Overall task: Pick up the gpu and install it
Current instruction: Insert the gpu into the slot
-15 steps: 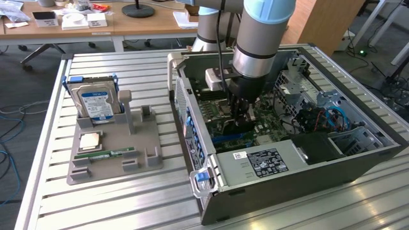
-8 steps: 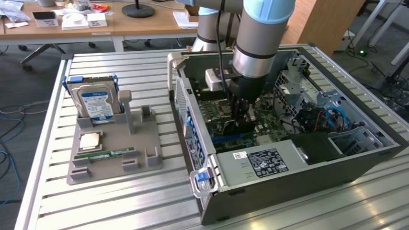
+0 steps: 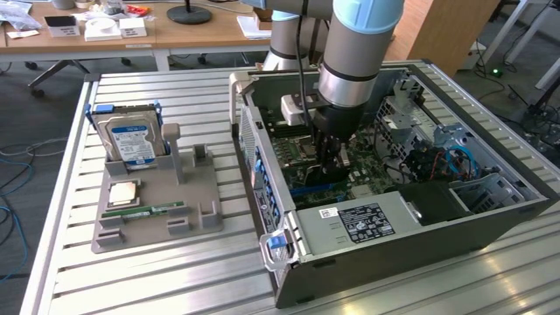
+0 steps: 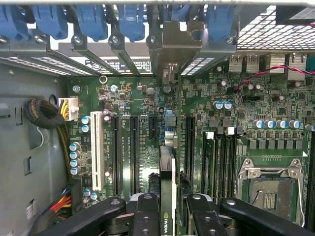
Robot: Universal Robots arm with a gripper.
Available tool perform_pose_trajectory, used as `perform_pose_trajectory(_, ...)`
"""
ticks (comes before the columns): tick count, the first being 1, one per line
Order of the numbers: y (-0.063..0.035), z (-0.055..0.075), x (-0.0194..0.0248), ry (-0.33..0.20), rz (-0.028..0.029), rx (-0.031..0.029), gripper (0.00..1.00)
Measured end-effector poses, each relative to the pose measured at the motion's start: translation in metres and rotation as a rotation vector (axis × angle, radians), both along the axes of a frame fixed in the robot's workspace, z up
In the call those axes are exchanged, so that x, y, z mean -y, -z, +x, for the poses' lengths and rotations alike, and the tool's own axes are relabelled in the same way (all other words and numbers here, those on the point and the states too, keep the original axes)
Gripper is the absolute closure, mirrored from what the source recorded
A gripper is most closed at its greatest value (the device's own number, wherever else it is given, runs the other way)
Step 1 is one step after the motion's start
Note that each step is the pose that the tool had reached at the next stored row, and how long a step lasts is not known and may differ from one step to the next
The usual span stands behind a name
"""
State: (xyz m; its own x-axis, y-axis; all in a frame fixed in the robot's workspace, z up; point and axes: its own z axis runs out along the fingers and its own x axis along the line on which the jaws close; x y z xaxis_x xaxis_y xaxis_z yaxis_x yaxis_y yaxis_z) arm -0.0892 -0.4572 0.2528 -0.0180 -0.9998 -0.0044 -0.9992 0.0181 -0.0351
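A slatted aluminium table [image 3: 131, 275] is seen across the exterior view, and an open dark-grey computer case [image 3: 394, 262] is laid on its side on it, right of centre. The grey and pale-blue robot arm [image 3: 359, 59] is brought down from the upper edge of the frame, nearly vertical, with its black gripper [image 3: 328, 167] lowered inside the case over the green motherboard [image 3: 293, 147]. Open room is left toward the drive cages on the exterior view's right; the case wall stands close on the exterior view's left.

A grey moulded holder tray [image 3: 149, 197] is set at the exterior view's left, well apart from the case. A silver hard drive in a blue frame [image 3: 131, 141] is stood upright in it, and a slim green memory stick [image 3: 144, 211] is laid flat.

In the wrist view, the gripper [image 4: 170, 216] is closed on the gpu [image 4: 167, 162], a thin dark card seen edge-on. The card is held upright between long black expansion slots [image 4: 134, 147], with its pale metal bracket against the row of blue latches [image 4: 91, 19]. Whether it is seated cannot be told. An empty processor socket [image 4: 268, 189] lies near.
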Motion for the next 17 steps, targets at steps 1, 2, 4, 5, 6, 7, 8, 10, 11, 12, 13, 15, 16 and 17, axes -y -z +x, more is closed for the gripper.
perform_pose_trajectory(1, 0.0001, 0.0000, 0.0000, 0.000, 0.0001, 0.0000, 0.74)
perform_pose_trajectory(2, 0.0001, 0.0000, 0.0000, 0.000, 0.0001, 0.0001, 0.74)
perform_pose_trajectory(4, 0.0007, 0.0000, 0.0000, 0.000, 0.0003, 0.0002, 0.74)
perform_pose_trajectory(5, 0.0009, 0.0000, 0.0000, 0.000, 0.0003, 0.0002, 0.74)
perform_pose_trajectory(6, 0.0011, 0.0000, 0.0000, 0.000, 0.0002, 0.0001, 0.74)
perform_pose_trajectory(7, 0.0013, 0.0000, 0.0000, 0.000, 0.0002, 0.0001, 0.74)
perform_pose_trajectory(8, 0.0015, 0.0000, 0.0000, 0.000, 0.0001, 0.0001, 0.74)
perform_pose_trajectory(10, 0.0016, 0.0000, 0.0000, 0.000, 0.0012, 0.0001, 0.74)
perform_pose_trajectory(11, 0.0017, -0.0001, 0.0000, 0.000, 0.0030, 0.0002, 0.74)
perform_pose_trajectory(12, 0.0017, -0.0001, -0.0001, 0.000, 0.0038, 0.0002, 0.74)
perform_pose_trajectory(13, 0.0018, 0.0000, -0.0001, 0.000, 0.0039, 0.0002, 0.74)
perform_pose_trajectory(15, 0.0017, 0.0000, -0.0001, 0.000, 0.0039, 0.0002, 0.74)
perform_pose_trajectory(16, 0.0018, 0.0000, -0.0001, 0.000, 0.0040, 0.0002, 0.74)
perform_pose_trajectory(17, 0.0017, 0.0000, 0.0000, 0.000, 0.0039, 0.0002, 0.74)
